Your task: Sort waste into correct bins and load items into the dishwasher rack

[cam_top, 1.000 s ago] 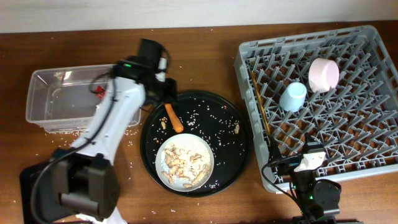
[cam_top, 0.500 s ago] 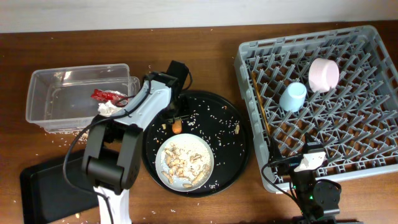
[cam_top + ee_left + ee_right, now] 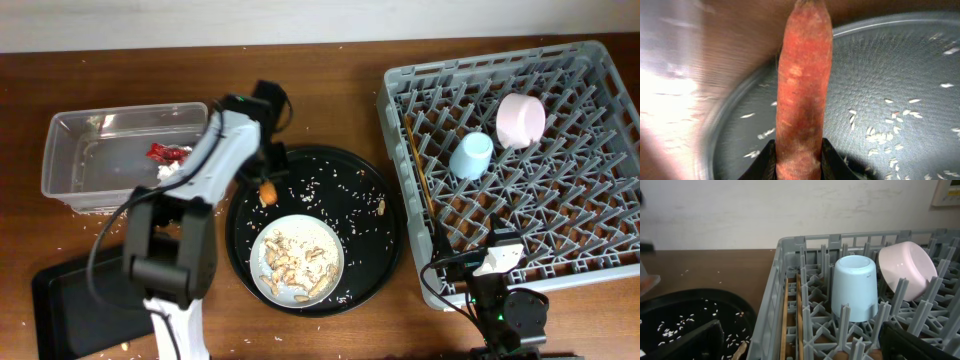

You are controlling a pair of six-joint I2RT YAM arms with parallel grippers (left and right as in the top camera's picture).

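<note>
Carrot piece (image 3: 802,90) clamped in left gripper (image 3: 799,161) above round black tray (image 3: 905,75).

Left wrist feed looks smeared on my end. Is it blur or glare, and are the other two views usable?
Left wrist: the carrot piece in the left gripper is fairly sharp, but the round black tray behind is smeared and the left edge is washed out white. Overhead: evenly lit, sharp except for the motion-blurred left arm. Right wrist: the light blue cup and dishwasher rack are crisp, no glare.
</note>
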